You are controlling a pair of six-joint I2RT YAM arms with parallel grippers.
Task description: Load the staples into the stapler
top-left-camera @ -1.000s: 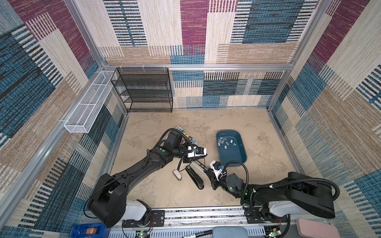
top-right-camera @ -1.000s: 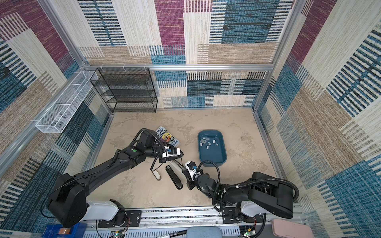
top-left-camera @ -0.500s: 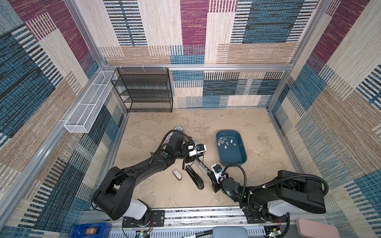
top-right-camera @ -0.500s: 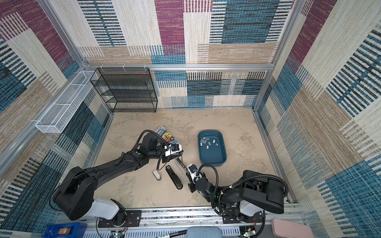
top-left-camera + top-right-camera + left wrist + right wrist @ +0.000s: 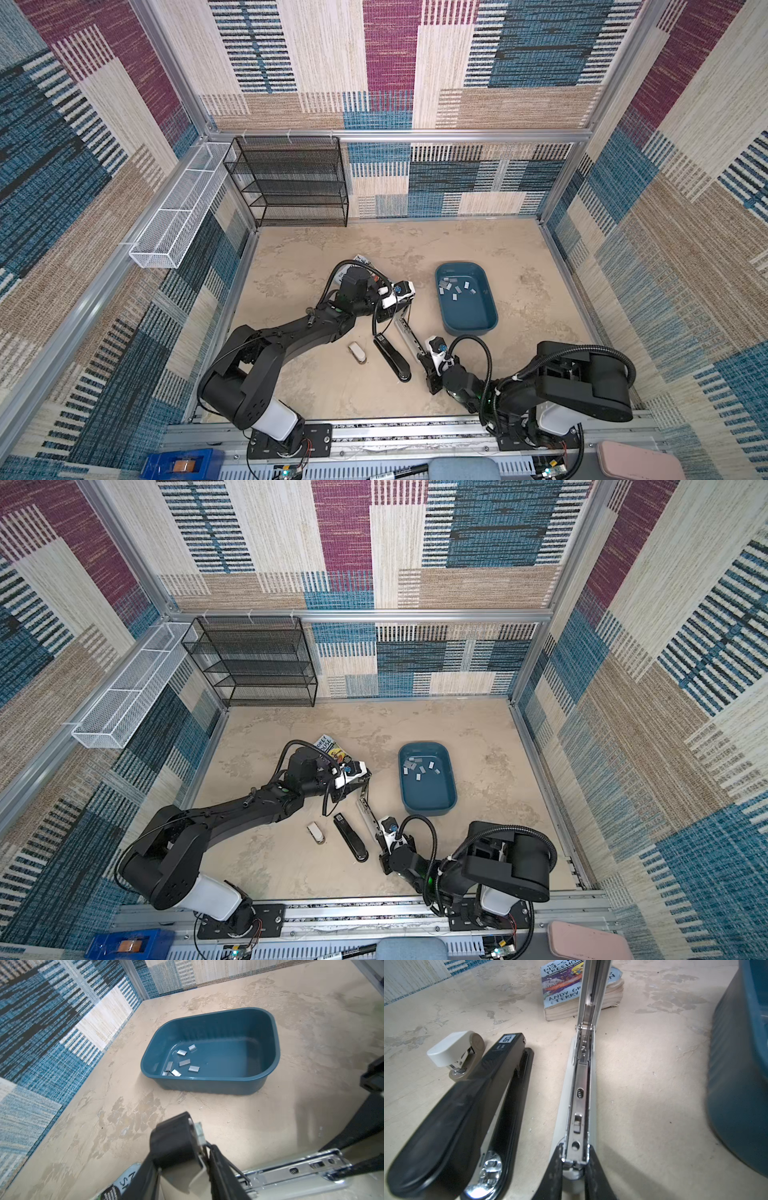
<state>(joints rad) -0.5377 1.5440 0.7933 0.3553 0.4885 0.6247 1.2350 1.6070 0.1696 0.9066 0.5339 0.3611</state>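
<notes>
Leftmost in both top views lies a small beige stapler (image 5: 357, 352), then a black stapler (image 5: 392, 358). Next, my left gripper (image 5: 408, 303), its arm (image 5: 249, 808) half hiding a book (image 5: 330, 746), clamps the raised lid of the open stapler (image 5: 411, 337). The right wrist view shows my right gripper (image 5: 575, 1162) pinching its front end. Rightmost, the left wrist view shows the staples (image 5: 182, 1062) plainly, loose in the blue tub (image 5: 268, 1028).

You're looking at patchwork carpet walls (image 5: 390, 62), a mottled beige floor (image 5: 415, 245) — black mesh shelf (image 5: 291, 183) in its far-left corner.
</notes>
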